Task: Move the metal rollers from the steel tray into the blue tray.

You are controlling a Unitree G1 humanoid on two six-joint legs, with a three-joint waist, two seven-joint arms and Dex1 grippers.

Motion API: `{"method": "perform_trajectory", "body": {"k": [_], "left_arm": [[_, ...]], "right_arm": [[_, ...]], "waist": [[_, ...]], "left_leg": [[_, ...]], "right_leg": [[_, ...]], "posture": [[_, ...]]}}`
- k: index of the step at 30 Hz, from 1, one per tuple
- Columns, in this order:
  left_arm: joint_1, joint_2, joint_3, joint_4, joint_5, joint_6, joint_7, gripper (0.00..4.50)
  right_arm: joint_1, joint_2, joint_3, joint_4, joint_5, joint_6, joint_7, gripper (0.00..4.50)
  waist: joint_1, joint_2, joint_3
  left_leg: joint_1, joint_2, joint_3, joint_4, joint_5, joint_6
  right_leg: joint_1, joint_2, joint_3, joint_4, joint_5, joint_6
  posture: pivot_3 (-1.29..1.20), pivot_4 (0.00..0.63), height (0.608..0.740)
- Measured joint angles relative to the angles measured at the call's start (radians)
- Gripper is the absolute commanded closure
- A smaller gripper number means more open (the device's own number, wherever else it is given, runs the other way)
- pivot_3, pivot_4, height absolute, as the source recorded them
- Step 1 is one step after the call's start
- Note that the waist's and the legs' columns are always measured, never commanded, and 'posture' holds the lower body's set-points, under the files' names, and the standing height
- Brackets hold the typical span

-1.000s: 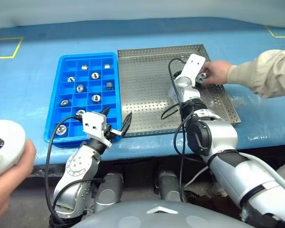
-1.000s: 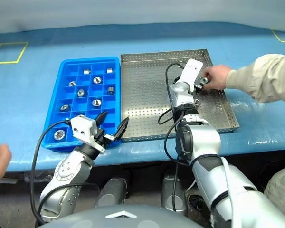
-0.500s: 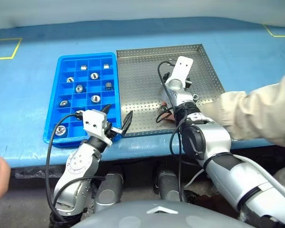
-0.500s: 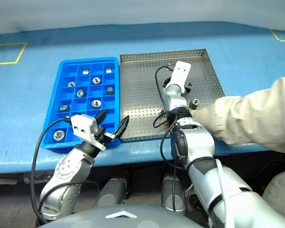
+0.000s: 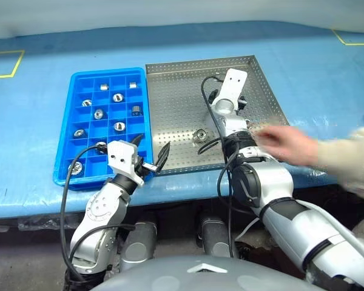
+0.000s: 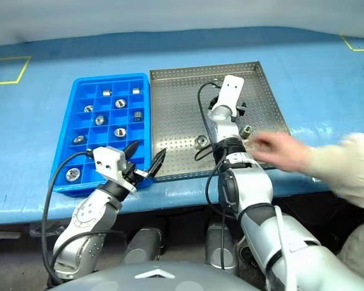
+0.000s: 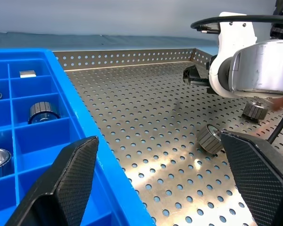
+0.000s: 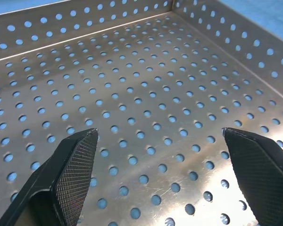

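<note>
Over the steel tray (image 6: 182, 91), centre frame, the right gripper (image 8: 160, 179) gapes empty; a person's hand (image 6: 278, 149) crowds one roller (image 6: 201, 142).

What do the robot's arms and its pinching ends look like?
Both arms are silver-grey metal with rounded joints and loose black cables. Each ends in a white block, the left gripper and right gripper, carrying two black, wedge-shaped fingers with finely textured faces.

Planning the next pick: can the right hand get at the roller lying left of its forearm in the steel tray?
Probably yes. The right hand, open and empty, hovers beyond the roller in the steel tray, so it must draw back; the person's hand is on the other side.
</note>
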Motion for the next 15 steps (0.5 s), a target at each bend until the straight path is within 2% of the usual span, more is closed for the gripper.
{"method": "perform_trajectory", "body": {"k": [7, 15], "left_arm": [[-0.002, -0.003, -0.002, 0.003, 0.000, 0.000, -0.001, 0.00], [-0.004, -0.002, -0.003, 0.005, -0.001, 0.001, -0.011, 0.00]], "right_arm": [[0.019, 0.001, -0.046, -0.112, 0.009, 0.128, -0.175, 0.01], [0.143, 0.100, -0.048, -0.348, -0.002, 0.253, -0.297, 0.01]], "waist": [[0.001, 0.000, 0.000], [-0.003, 0.001, -0.001]], "left_leg": [[0.000, 0.000, 0.000, 0.000, 0.000, 0.000], [0.000, 0.000, 0.001, 0.000, 0.000, 0.000]], "right_leg": [[0.000, 0.000, 0.000, 0.000, 0.000, 0.000], [0.000, 0.000, 0.000, 0.001, 0.000, 0.000]], "posture": [[0.16, 0.150, 0.740], [0.15, 0.150, 0.740]]}}
